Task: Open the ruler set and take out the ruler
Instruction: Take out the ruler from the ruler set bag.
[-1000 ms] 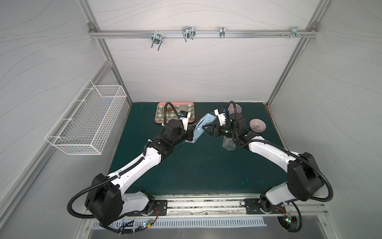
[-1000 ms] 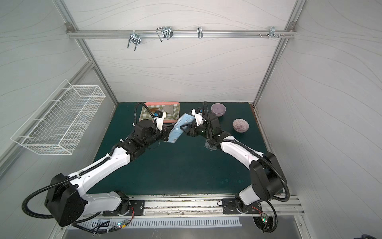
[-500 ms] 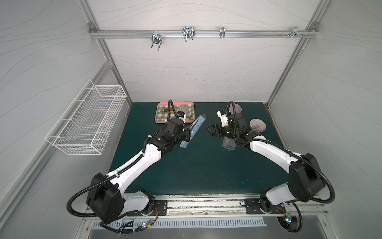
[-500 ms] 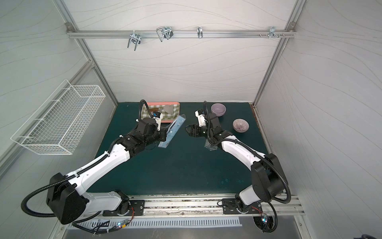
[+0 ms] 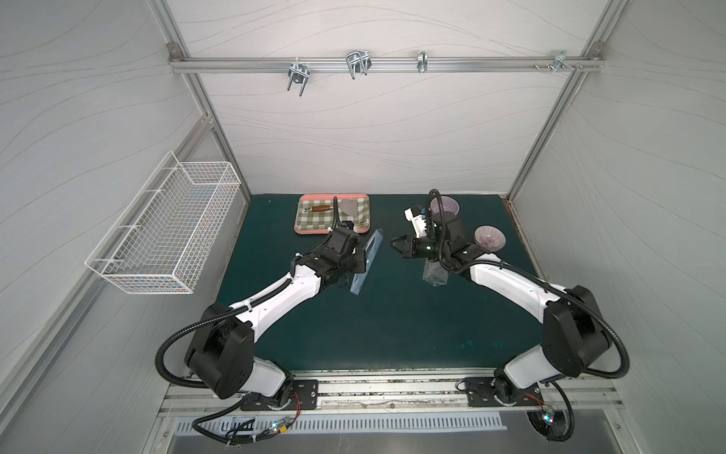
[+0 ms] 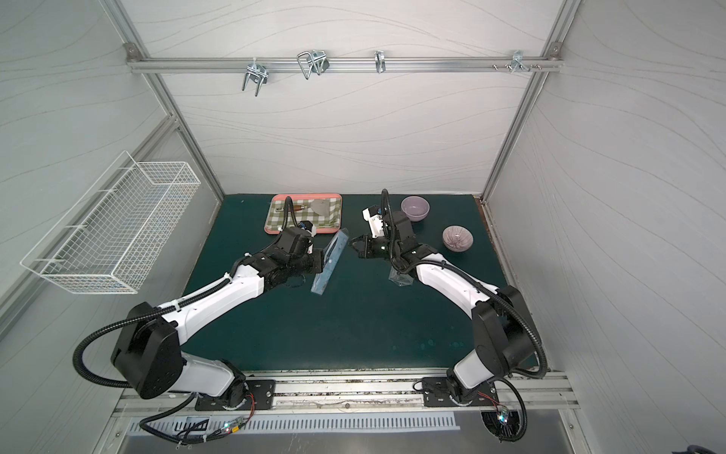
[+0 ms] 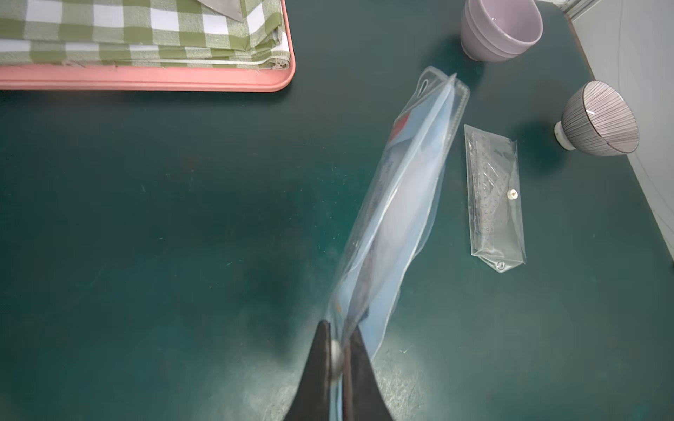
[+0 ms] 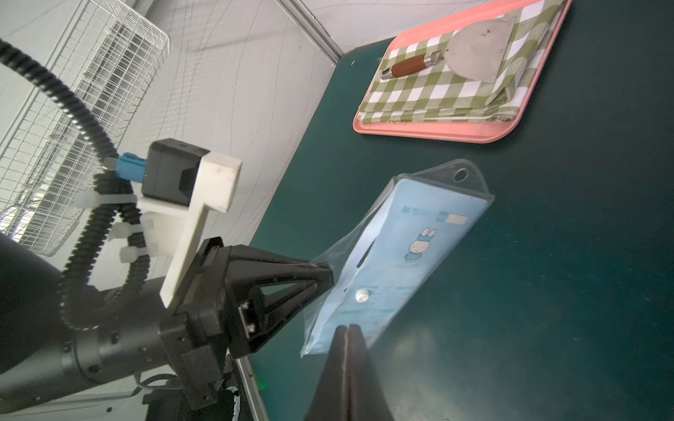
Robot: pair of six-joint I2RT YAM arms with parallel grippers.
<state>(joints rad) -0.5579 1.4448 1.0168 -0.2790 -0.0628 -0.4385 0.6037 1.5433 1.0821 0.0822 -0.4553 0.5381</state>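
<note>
The ruler set [image 5: 359, 281] is a clear pouch with a blue bunny card inside. My left gripper [image 5: 363, 258] is shut on its edge and holds it edge-on above the green mat. In the left wrist view the jaws [image 7: 337, 328] pinch the clear plastic beside a white snap. The right gripper [image 5: 393, 243] is shut and empty, a short way right of the ruler set [image 8: 412, 233]. A smaller clear pouch [image 7: 496, 204] with clear rulers inside lies flat on the mat under the right arm [image 5: 434, 275].
A pink tray [image 5: 306, 232] with a green checked cloth and a scraper sits at the back. A lavender bowl [image 5: 444, 204] and a striped bowl [image 5: 489, 238] stand at the back right. A wire basket [image 5: 165, 232] hangs on the left wall.
The right gripper has drawn back to the right, away from the ruler set, and its jaws have closed. The left arm has pulled the ruler set leftward and turned it edge-on.
</note>
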